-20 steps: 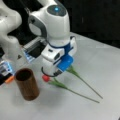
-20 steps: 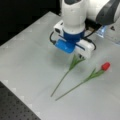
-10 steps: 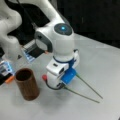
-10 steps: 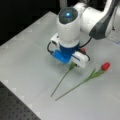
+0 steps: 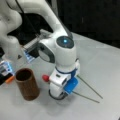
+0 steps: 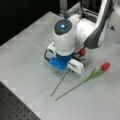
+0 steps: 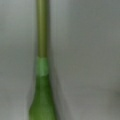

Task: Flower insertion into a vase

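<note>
The gripper (image 6: 65, 65) is low over a flower stem (image 6: 59, 83) on the table (image 6: 27, 57); it is open, not gripping. Wrist view: stem (image 7: 42, 37) thickening into bright green. A second, red-headed flower (image 6: 105, 66) lies beside. The brown cylindrical vase (image 5: 27, 83) stands upright nearby.

A pale grey table (image 6: 27, 62) carries everything. On it, in a front view, a brown vase (image 5: 27, 84) stands upright near the left edge, and two flowers lie flat: one with a red head (image 6: 105, 66), close to the vase, the other (image 6: 60, 83) seemingly running under the arm.
</note>
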Controlling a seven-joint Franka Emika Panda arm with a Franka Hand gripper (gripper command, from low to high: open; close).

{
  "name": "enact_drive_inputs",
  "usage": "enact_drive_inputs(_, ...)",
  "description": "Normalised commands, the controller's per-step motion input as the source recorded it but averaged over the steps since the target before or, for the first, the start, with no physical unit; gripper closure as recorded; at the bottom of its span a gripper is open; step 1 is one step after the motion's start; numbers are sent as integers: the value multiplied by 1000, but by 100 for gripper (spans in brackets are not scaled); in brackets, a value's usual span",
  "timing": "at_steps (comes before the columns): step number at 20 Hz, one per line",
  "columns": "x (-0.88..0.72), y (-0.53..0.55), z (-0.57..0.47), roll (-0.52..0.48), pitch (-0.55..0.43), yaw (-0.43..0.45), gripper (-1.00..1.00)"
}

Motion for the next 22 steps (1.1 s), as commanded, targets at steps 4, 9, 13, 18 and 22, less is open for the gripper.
enact_drive_inputs(4, 168, -22, -30, -36, 22, 73, -100)
enact_drive_inputs(9, 165, 10, -49, -45, 6, 50, -100)
enact_drive_inputs(13, 174, 40, -80, -52, -19, 24, 100)
enact_drive_inputs(18, 139, 44, -60, -49, -11, 24, 100)
enact_drive_inputs(22, 107, 58, -78, -81, 7, 7, 100)
